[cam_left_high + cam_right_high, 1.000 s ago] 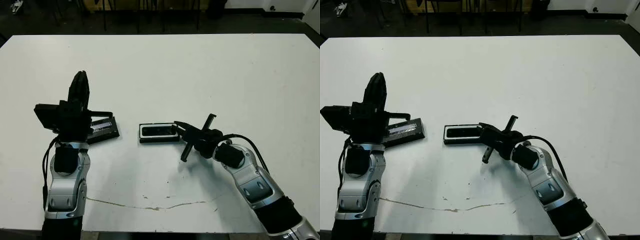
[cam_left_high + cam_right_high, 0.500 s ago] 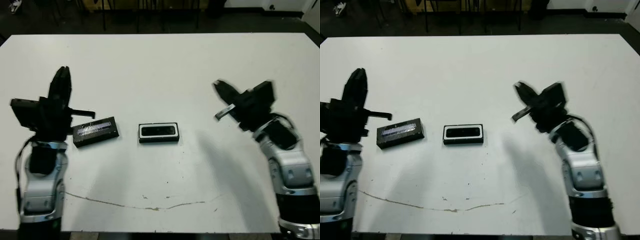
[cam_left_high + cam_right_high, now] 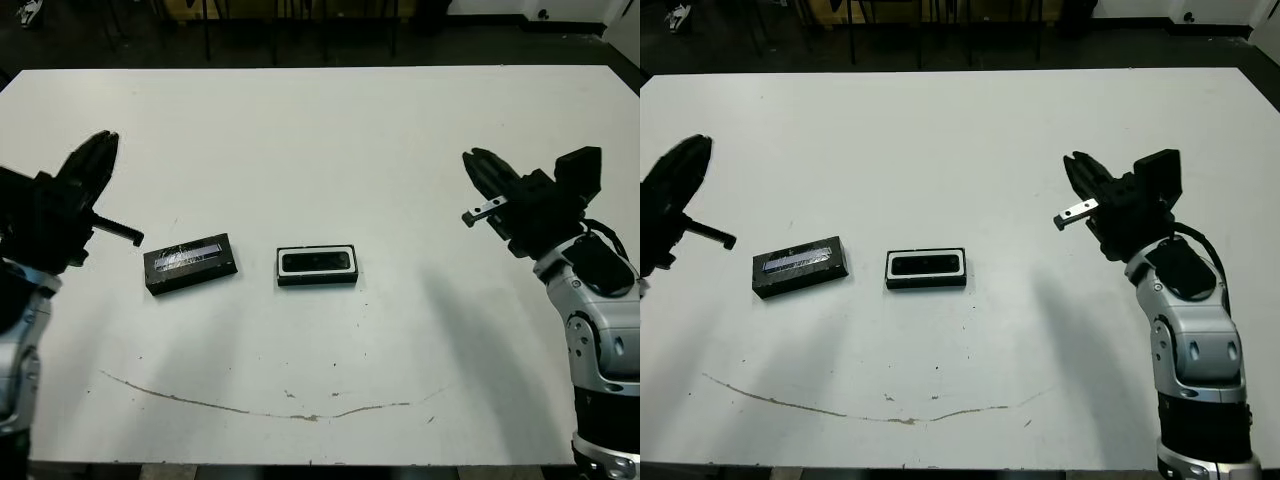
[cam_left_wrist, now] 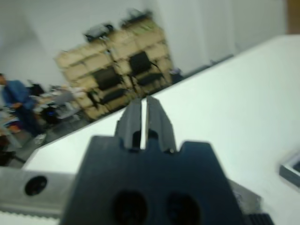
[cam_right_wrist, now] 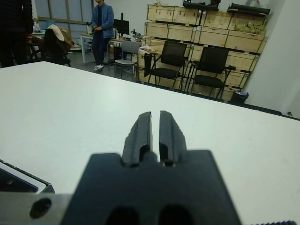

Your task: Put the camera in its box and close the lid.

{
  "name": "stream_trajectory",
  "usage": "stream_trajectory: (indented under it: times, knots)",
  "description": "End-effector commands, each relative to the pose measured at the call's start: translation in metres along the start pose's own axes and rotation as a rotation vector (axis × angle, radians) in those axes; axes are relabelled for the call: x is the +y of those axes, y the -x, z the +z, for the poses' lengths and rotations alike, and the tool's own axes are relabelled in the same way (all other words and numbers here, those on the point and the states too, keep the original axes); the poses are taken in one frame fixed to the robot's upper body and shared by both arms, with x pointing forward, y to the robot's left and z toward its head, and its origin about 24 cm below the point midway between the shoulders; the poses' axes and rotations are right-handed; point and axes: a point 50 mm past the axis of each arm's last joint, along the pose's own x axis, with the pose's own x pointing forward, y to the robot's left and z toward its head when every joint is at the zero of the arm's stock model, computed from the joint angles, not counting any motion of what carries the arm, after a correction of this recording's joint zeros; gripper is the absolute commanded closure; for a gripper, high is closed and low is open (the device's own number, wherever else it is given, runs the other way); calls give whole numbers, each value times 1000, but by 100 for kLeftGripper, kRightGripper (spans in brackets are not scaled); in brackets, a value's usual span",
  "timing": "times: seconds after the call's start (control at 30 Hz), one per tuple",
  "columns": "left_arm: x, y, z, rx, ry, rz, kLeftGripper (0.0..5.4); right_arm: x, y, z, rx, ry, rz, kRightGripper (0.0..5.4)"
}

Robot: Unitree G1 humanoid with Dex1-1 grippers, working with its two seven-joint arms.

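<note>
Left eye view shows the lid [image 3: 191, 264] lying flat on the white worktop [image 3: 330, 150], a black rectangular panel with a silvery-white label strip along its face; the writing on the strip is too small to read. Just right of it, apart, sits the box [image 3: 318, 265], a shallow black tray with a white lining, and the matte black camera [image 3: 318, 262] lies in its oblong recess. The lid is not on the box.

Both arms are raised clear of the worktop, well apart from these things. The left tool [image 3: 95, 165] hangs at the far left edge, fingers pointing up and away; the left wrist view shows its fingers nearly together, holding nothing. The right tool [image 3: 482, 172] is at the right, tilted toward the middle, its black fingers also narrow and empty in the right wrist view. A person [image 5: 101, 28] stands beyond the worktop.
</note>
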Motion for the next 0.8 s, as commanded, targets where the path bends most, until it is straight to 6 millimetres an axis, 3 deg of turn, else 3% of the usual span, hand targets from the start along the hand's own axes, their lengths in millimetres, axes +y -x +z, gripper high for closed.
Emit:
stream_trajectory:
  times: [0.03, 0.47, 0.8]
  knots:
    - [7, -6, -6, 105, 18, -117, 475, -3, 4, -6, 30, 13, -4, 540]
    - [20, -37, -34, 238, 80, -667, 240, -3, 6, -9, 51, 32, -6, 540]
    - [23, -37, -50, 303, 86, -774, 56, 0, 5, -13, 69, 36, 4, 540]
